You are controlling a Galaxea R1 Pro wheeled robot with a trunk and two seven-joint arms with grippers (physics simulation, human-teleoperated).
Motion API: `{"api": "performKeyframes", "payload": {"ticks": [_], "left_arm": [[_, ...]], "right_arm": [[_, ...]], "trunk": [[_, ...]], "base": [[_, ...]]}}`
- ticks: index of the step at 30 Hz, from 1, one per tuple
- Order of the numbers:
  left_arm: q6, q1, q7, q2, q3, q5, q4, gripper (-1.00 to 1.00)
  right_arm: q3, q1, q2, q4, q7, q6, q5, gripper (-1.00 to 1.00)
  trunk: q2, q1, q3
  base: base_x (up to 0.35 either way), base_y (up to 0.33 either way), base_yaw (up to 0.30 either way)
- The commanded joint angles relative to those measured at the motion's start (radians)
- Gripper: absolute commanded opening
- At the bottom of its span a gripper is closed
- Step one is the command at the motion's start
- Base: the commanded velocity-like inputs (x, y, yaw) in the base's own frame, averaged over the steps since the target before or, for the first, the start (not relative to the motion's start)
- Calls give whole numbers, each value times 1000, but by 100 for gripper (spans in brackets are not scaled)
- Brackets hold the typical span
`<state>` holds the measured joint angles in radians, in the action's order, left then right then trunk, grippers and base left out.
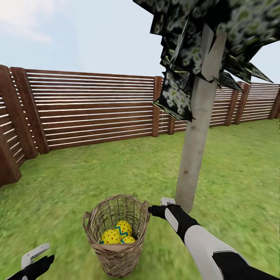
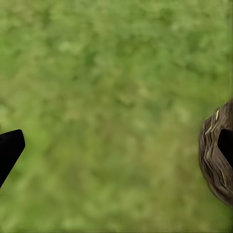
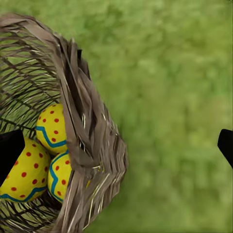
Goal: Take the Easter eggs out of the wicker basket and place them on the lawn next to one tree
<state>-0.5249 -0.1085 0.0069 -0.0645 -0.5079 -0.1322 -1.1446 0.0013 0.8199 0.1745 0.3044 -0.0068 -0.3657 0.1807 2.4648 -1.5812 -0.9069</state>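
I count three eggs (image 1: 118, 232) in one basket (image 1: 116, 254), just left of my right tool (image 1: 162, 207), whose fingers stand spread and empty over its rim. One tree (image 1: 196, 155) rises just beyond. My left tool (image 1: 34, 256) looks released.

The right arm (image 1: 206, 245) reaches forward from the lower right in the head view, white forearm and black wrist stretched out, its pincer (image 1: 165, 206) at the far end. In the right wrist view one black fingertip (image 3: 225, 145) sits far from the other, so the jaws stand wide apart. The left pincer (image 1: 33, 260) hangs low at the lower left, its fingers also spread wide.
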Motion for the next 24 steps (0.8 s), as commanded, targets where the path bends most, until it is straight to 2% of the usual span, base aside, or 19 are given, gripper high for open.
{"api": "performKeyframes", "payload": {"ticks": [1, 6, 14, 24], "left_arm": [[-6, 0, 1, 0, -1, -9, -1, 100], [-6, 0, 1, 0, -1, -9, 0, 100], [-6, 0, 1, 0, -1, -9, -1, 100], [-5, 0, 1, 0, -1, -9, 1, 100]], "right_arm": [[1, 0, 0, 1, -1, -5, 6, 100], [1, 1, 0, 1, -1, -5, 6, 100], [2, 0, 0, 1, 0, -6, 6, 100], [2, 0, 0, 1, 0, -7, 6, 100]], "trunk": [[-7, 4, 3], [-42, 23, 25], [-98, 54, 61], [-168, 92, 105]], "base": [[-26, 0, -113], [-164, 0, -154], [-287, 0, -183], [-115, 0, -188]]}}
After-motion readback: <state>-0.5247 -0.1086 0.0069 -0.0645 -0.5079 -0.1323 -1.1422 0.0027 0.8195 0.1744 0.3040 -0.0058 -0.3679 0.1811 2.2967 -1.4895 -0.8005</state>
